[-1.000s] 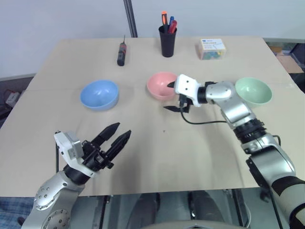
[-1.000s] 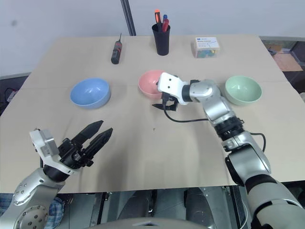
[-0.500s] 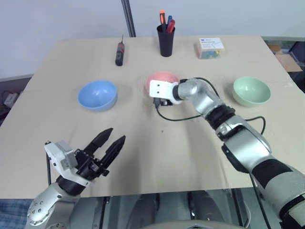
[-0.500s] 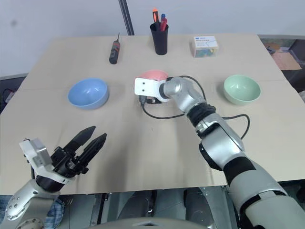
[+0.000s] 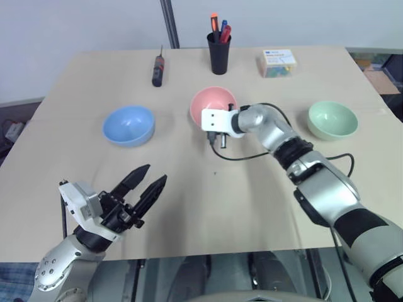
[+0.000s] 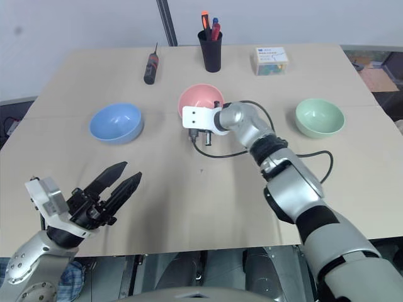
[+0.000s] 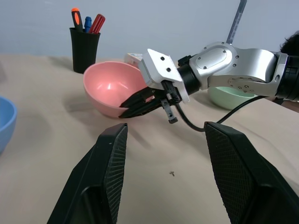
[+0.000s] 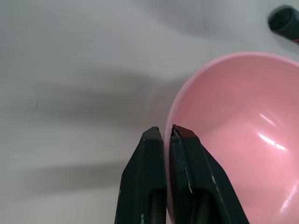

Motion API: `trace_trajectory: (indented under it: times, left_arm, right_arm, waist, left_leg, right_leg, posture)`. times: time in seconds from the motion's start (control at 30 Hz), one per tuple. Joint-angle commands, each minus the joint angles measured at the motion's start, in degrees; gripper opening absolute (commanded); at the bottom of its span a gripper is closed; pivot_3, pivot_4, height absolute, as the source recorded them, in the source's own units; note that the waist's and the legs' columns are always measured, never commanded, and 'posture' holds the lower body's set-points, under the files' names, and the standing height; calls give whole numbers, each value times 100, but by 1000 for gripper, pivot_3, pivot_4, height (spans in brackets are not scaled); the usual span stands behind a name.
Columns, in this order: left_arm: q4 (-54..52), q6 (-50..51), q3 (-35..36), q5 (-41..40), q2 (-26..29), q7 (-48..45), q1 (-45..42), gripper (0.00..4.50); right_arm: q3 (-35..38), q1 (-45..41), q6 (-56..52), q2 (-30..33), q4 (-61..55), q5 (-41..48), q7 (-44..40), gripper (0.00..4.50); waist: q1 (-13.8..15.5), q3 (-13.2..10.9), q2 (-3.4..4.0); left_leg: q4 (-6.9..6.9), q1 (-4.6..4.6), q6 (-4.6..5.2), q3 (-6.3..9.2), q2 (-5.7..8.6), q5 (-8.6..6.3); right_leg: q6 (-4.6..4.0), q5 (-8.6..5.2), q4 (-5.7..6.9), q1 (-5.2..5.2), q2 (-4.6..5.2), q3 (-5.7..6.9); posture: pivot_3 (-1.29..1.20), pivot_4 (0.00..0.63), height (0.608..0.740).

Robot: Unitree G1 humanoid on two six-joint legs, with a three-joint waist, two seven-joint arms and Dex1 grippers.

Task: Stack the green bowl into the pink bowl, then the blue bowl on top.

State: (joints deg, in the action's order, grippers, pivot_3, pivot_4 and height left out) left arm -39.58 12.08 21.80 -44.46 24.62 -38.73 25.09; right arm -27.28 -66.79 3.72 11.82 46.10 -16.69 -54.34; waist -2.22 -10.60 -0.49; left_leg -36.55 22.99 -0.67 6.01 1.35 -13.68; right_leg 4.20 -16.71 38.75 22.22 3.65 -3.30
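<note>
The pink bowl [image 5: 212,100] sits mid-table and looks tipped toward me in the left wrist view [image 7: 110,86]. My right gripper [image 8: 164,130] is shut on its near rim, one finger inside and one outside; from the side its fingers [image 7: 135,103] pinch the wall. At the table's right stands the green bowl [image 5: 332,119], upright and untouched. The blue bowl [image 5: 129,124] stands at the left. Above the near left table edge my left gripper [image 5: 155,173] hangs open and holds nothing.
A black cup of pens [image 5: 220,53], a screwdriver [image 5: 158,69] and a small box [image 5: 279,63] line the far side of the table. A black cable [image 5: 252,154] loops above the table [image 5: 208,195] by my right wrist.
My right gripper swung left to the pink bowl's near rim and shut on it, and the bowl now tips toward me. The left gripper stayed open in place.
</note>
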Motion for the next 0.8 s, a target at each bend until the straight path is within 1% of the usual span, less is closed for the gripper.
trace_trajectory:
  times: [0.03, 0.07, 0.13, 0.23, 0.33, 0.43, 0.5, 0.53, 0.67, 0.77, 0.8]
  left_arm:
    - [17, 2, -45, -65, 93, -58, -125, 2760]
    - [38, 5, -54, -62, 105, -67, -147, 2760]
    - [116, 38, -92, -69, 156, -89, -284, 2760]
    - [232, 79, -136, -73, 240, -155, -456, 2760]
    - [389, 136, -114, -95, 338, -230, -639, 2760]
    - [508, 185, -144, -111, 418, -288, -816, 2760]
    - [553, 217, -187, -99, 447, -324, -907, 2760]
    - [569, 232, -198, -94, 456, -329, -941, 2760]
    - [635, 285, -175, -143, 515, -403, -1059, 2760]
    - [668, 301, -195, -177, 553, -513, -1131, 2760]
    - [670, 302, -205, -185, 560, -542, -1164, 2760]
  right_arm:
    - [238, 553, -649, 694, -1953, 538, -1185, 23]
    - [248, 733, -861, 855, -2392, 622, -1384, 23]
    - [358, 1338, -2014, 1309, -3751, 1185, -2013, 23]
    - [484, 1894, -3035, 1743, -5037, 1707, -2354, 23]
    - [638, 2303, -3410, 1974, -5779, 2070, -2353, 23]
    - [767, 2534, -3430, 1979, -6086, 2267, -2121, 23]
    - [818, 2609, -3282, 1974, -6153, 2255, -1899, 729]
    - [827, 2628, -3257, 1994, -6167, 2252, -1823, 872]
    - [871, 2707, -3228, 2145, -6246, 2327, -1683, 2472]
    - [933, 2744, -3340, 2255, -6327, 2417, -1585, 3971]
    - [1012, 2741, -3412, 2262, -6352, 2477, -1522, 4064]
  waist:
    - [-2, 0, -1]
    - [0, 0, -1]
    - [1, 1, -1]
    - [-38, 0, 0]
    - [-41, -1, 1]
    - [-19, 1, -2]
    - [-9, 1, -2]
    - [-8, 1, -2]
    - [-2, 1, -3]
    - [1, 1, -3]
    - [0, 1, -3]
  left_leg:
    - [0, 1, 0, 1, 0, 0]
    - [0, 2, 0, -1, 0, 0]
    - [1, 1, 1, 1, -2, -1]
    - [1, -3, 2, -2, -7, -1]
    - [0, -11, 2, -8, -9, -1]
    - [-3, -17, 2, -2, -13, -1]
    - [-8, -15, 2, 2, -12, -1]
    - [-8, -14, 2, 1, -11, -1]
    - [-9, -13, 2, 1, -9, -1]
    - [-9, -11, 1, 5, -9, -1]
    - [-9, -12, 2, 4, -9, -1]
  right_leg:
    - [0, 0, 0, 0, 1, 1]
    - [0, 0, -2, 0, 2, 0]
    - [0, 0, -2, -1, 2, 1]
    - [0, 0, 5, -1, 1, -2]
    - [0, 0, 11, -3, -4, -7]
    - [0, 0, 10, -11, -8, 1]
    - [1, 0, 8, -15, -6, 4]
    - [1, 0, 7, -16, -3, 4]
    - [1, 0, 4, -17, 1, 4]
    - [1, 0, 4, -18, 2, 8]
    - [1, 0, 3, -18, 2, 7]
  posture:
    - [0, 150, 740]
    - [0, 150, 740]
    - [0, 150, 740]
    - [0, 150, 740]
    - [0, 150, 740]
    - [0, 150, 740]
    - [0, 150, 740]
    - [0, 150, 740]
    - [0, 150, 740]
    - [0, 150, 740]
    - [0, 150, 740]
